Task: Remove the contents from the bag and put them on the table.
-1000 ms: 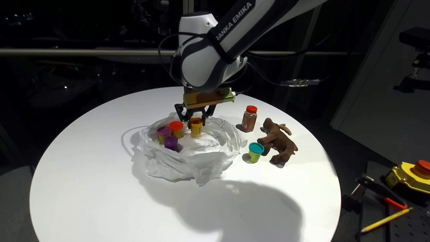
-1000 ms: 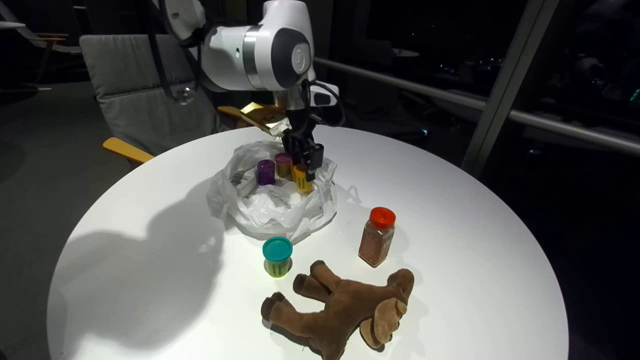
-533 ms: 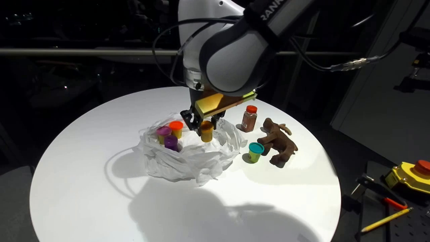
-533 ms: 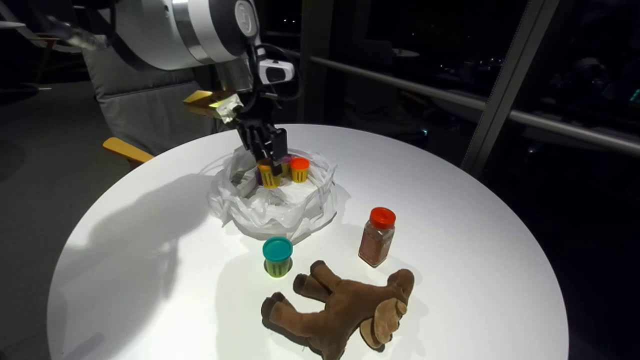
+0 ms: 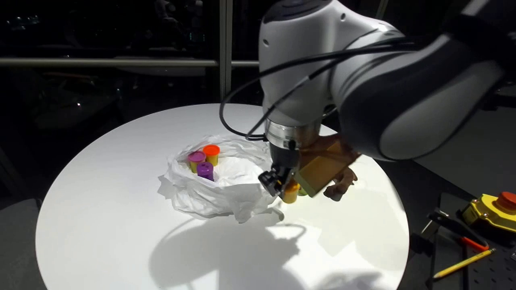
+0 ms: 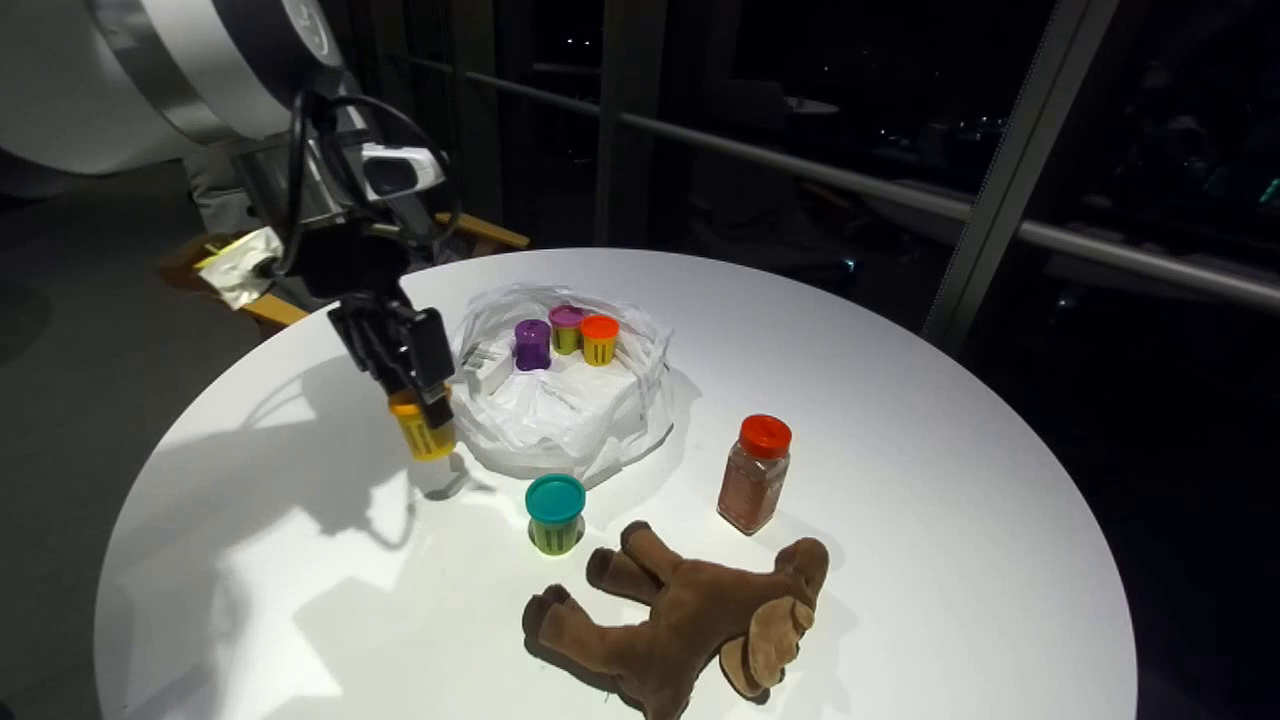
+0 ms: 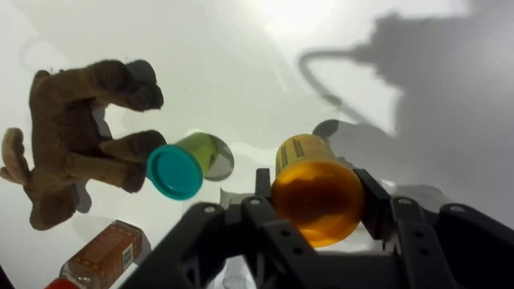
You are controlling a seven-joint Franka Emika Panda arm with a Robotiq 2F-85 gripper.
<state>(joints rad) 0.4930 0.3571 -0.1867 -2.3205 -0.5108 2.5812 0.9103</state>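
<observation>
My gripper (image 7: 315, 188) is shut on a yellow cup with an orange lid (image 6: 428, 440), which hangs upright or nearly so just above the white table (image 6: 900, 600), beside the bag. Inside the open, crumpled white bag (image 5: 238, 195) stand a cup with a red-orange lid (image 6: 599, 342), a pink-lidded cup (image 6: 566, 332) and a purple cup (image 6: 532, 345). On the table lie the brown toy animal (image 6: 690, 615), the red-capped bottle (image 6: 754, 478) and a teal-lidded cup (image 7: 175, 171). In an exterior view the arm covers the bottle and most of the toy.
A small white block with dark print (image 6: 487, 368) sits in the bag near its rim. Off the table, a yellow box with a red button (image 5: 494, 211) and a pencil (image 5: 463, 264) rest on a dark stand. A metal rail (image 6: 800, 165) runs behind the table.
My gripper has carried the orange-lidded cup out of the bag, over its rim, to a spot above the table near the teal cup. The other objects have stayed in place.
</observation>
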